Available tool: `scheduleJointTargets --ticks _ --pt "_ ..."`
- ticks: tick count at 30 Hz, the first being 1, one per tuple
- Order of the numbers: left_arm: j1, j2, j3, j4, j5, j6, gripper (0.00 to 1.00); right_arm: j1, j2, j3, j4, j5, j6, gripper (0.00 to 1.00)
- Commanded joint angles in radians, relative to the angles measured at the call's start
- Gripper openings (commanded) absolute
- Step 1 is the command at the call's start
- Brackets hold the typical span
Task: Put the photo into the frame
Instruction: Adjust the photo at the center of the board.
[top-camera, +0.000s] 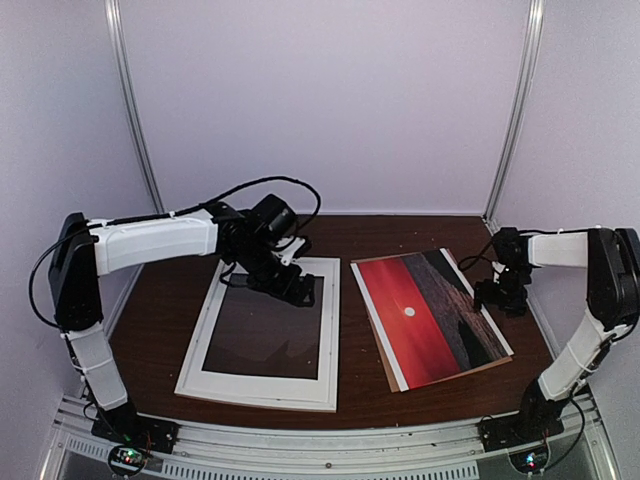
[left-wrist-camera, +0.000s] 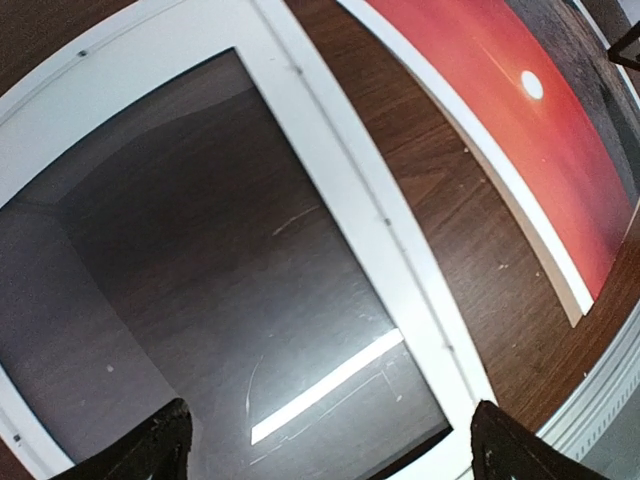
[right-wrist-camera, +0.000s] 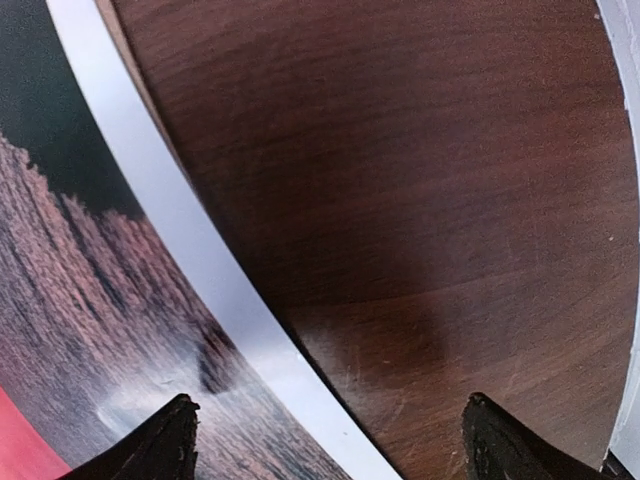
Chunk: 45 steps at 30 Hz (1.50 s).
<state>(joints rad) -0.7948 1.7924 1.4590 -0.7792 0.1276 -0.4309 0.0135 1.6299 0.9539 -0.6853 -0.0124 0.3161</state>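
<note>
while the photo (top-camera: 430, 315) lies flat, face up, outside the frame, it sits at about 4 o'clock from the table's centre in the top view, turned slightly off square. red sky and white sun show on its 9 o'clock half, dark sea on its 3 o'clock half. a brown backing board (top-camera: 455, 374) peeks out under its 6 o'clock edge.

the frame (top-camera: 260, 388) lies flat at 9 o'clock of the photo, near it but apart, with a strip of dark wooden table (top-camera: 150, 340) between them. its opening looks dark and glossy; a bright strip reflects in it in the left wrist view.

left gripper (top-camera: 290, 285): over the frame's dark opening, jaws spread wide, nothing between them. left wrist view shows frame (left-wrist-camera: 330, 180) below and photo (left-wrist-camera: 500, 120) at 2 o'clock.

right gripper (top-camera: 500, 295): at 3 o'clock of the photo, just beside its edge, low over the table. right wrist view: fingers (right-wrist-camera: 165, 445) spread, holding nothing, photo's white border (right-wrist-camera: 200, 270) crossing beneath.
</note>
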Motion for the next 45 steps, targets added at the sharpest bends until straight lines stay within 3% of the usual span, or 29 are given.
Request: scheduleJointTargets --ticks 1,9,19,25,33,45 --pt "-0.073 0.097 0.111 0.023 0.036 -0.011 0.98 -0.048 0.010 -0.047 0.056 -0.130 -0.004 0.90" --pt "-0.201 0.297 0.331 0.031 0.062 -0.022 0.96 -0.055 -0.013 -0.130 0.110 -0.228 0.028 0.84" --pt "-0.252 0.511 0.516 0.098 0.161 -0.089 0.87 -0.055 -0.120 -0.229 0.144 -0.347 0.077 0.72" --pt "-0.253 0.591 0.563 0.129 0.180 -0.134 0.80 -0.055 -0.207 -0.266 0.138 -0.385 0.104 0.62" --pt "-0.253 0.608 0.567 0.084 0.086 -0.157 0.78 -0.053 -0.262 -0.302 0.141 -0.432 0.119 0.50" --pt "-0.253 0.625 0.554 0.053 0.006 -0.174 0.79 -0.024 -0.216 -0.299 0.154 -0.411 0.109 0.53"
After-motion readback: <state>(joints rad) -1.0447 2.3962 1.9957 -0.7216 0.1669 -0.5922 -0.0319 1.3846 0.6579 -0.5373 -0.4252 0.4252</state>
